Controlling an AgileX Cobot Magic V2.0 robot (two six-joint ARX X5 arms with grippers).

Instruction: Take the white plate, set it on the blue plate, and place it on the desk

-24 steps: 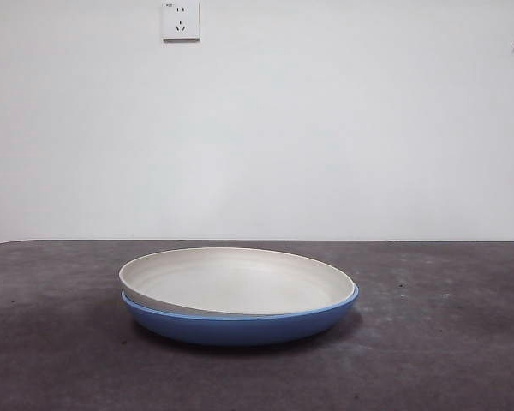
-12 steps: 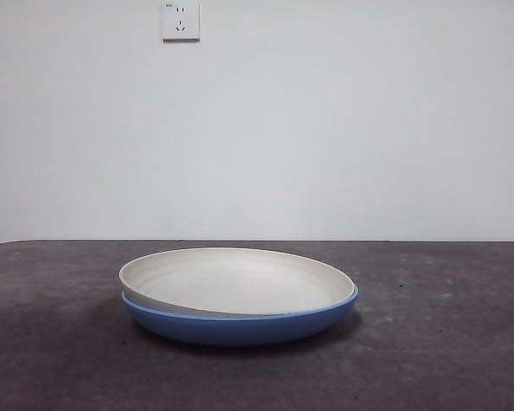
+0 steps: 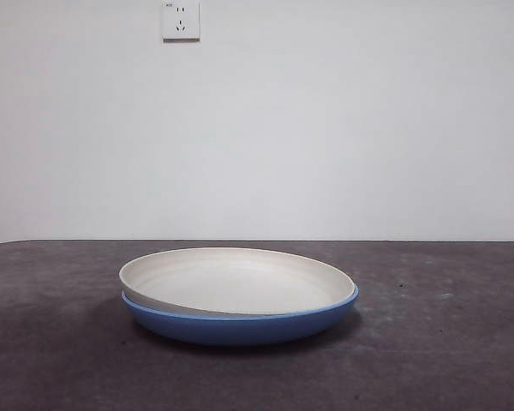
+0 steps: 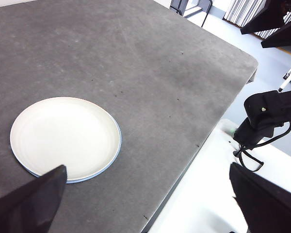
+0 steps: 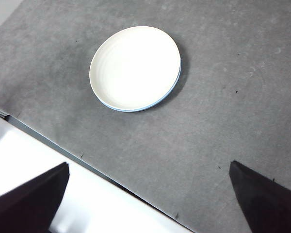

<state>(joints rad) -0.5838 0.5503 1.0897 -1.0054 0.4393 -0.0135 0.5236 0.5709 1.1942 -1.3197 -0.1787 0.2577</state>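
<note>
Plain white wall (image 3: 325,128) behind, a power socket (image 3: 181,20) high on it, and below, the desk (image 3: 445,342), dark and speckled, running wide across the front view. Dead centre sits the stack: the white plate (image 3: 236,281) lies inside the blue plate (image 3: 240,325), not quite level, its rim riding higher on one side so that the blue shows as a deeper band there and only a thin edge on the other. From above, the right wrist view tells the same story: cream disc (image 5: 135,68), a sliver of blue (image 5: 177,77) peeking out along one side.

Neither arm is anywhere near. The left gripper (image 4: 145,204) hangs high over the desk corner, jaws spread wide with the stack (image 4: 65,138) well below and off toward one jaw. The right gripper (image 5: 148,199) is likewise parked high near the desk's edge, jaws wide apart, gripping nothing. No arm shows in the front view at all.

So, judging by the lie of things, the stacking step looks done and both arms appear pulled back to wait. That slight tilt suggests the white plate was let go a touch off-centre; it could rock if nudged, though it looks settled enough.
</note>
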